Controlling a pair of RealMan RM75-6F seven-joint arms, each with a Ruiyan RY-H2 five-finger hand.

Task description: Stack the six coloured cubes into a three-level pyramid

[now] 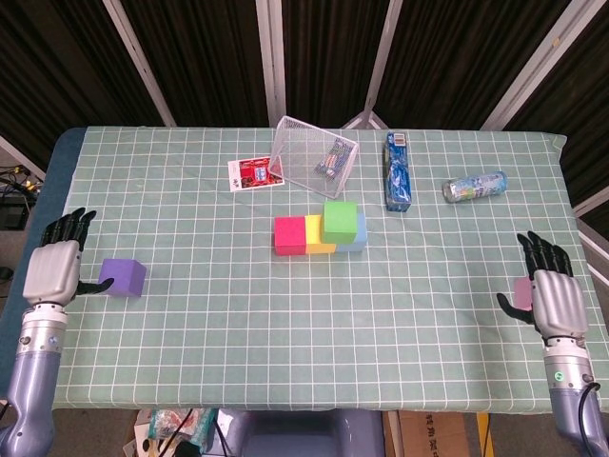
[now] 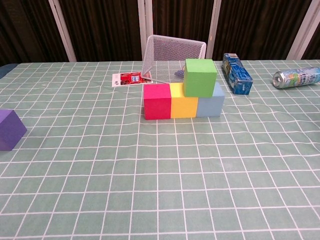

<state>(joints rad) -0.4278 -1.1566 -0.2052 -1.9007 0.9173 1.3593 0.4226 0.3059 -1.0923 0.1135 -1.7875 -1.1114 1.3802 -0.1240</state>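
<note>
Cubes sit mid-surface: red cube (image 1: 288, 235), yellow cube (image 1: 317, 236) and blue cube (image 1: 358, 234) in a row, green cube (image 1: 340, 221) on top. Your left robot hand (image 1: 52, 269) is released, thumb touching the purple cube (image 1: 123, 277). Your right robot hand (image 1: 554, 297) is spread beside a pink cube (image 1: 520, 289). Green checked cloth (image 1: 285, 333) covers the surface; dark panels stand behind.

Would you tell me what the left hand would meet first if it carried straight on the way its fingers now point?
Probably nothing: the left hand points toward the table's far left edge, with bare cloth ahead; the purple cube sits beside its thumb.
</note>
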